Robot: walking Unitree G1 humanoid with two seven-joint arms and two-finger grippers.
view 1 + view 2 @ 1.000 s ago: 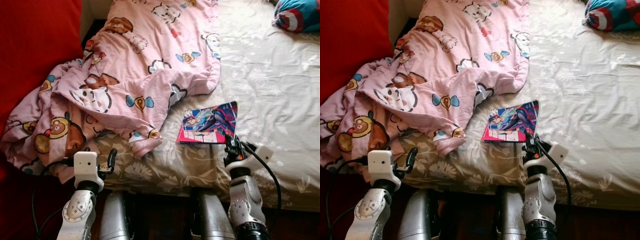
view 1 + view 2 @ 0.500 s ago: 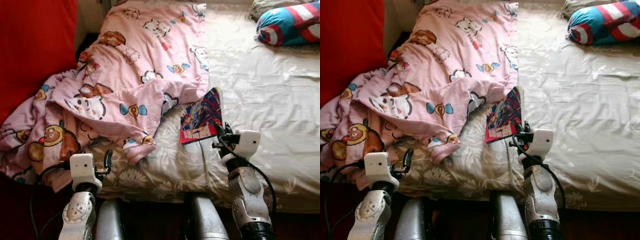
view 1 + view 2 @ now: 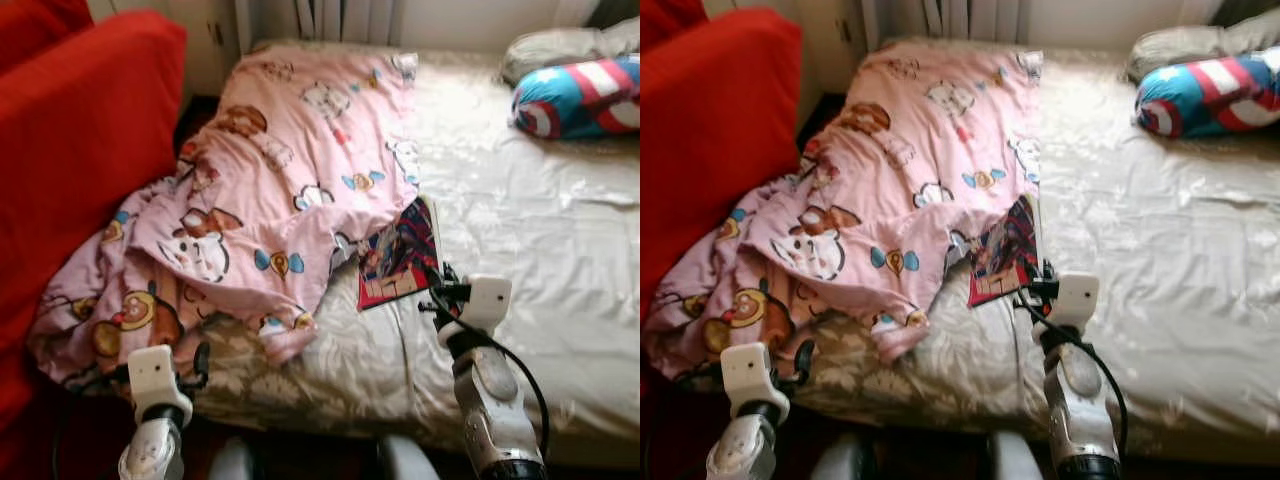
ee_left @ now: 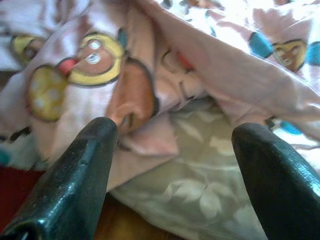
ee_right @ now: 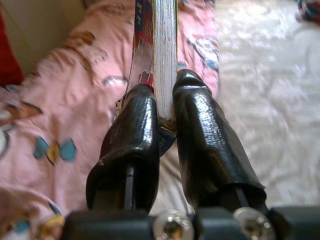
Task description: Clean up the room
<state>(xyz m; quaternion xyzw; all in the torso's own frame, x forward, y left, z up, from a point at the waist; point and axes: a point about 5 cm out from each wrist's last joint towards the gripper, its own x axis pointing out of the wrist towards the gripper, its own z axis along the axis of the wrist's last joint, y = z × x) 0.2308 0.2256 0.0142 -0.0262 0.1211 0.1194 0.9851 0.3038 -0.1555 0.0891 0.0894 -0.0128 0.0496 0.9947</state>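
Observation:
A colourful comic book (image 3: pixel 398 252) stands tilted on its edge above the bed sheet, next to the pink cartoon blanket (image 3: pixel 270 190). My right gripper (image 3: pixel 440 292) is shut on the book's lower corner; in the right wrist view both black fingers (image 5: pixel 137 135) clamp the book's page edge (image 5: pixel 165 55). My left gripper (image 3: pixel 200 360) hangs low at the bed's front left corner, its fingers (image 4: pixel 80 170) open, facing the blanket's hanging folds (image 4: pixel 120 85).
A red sofa (image 3: pixel 70 150) stands close on the left of the bed. A blue, red and white striped pillow (image 3: pixel 575 95) lies at the far right of the white sheet (image 3: pixel 530 230), with a grey pillow (image 3: pixel 550 45) behind it. Curtains hang behind the bed.
My right gripper has lifted the book from lying flat to standing on edge. The camera has risen and pulled back, showing more of the bed and sofa.

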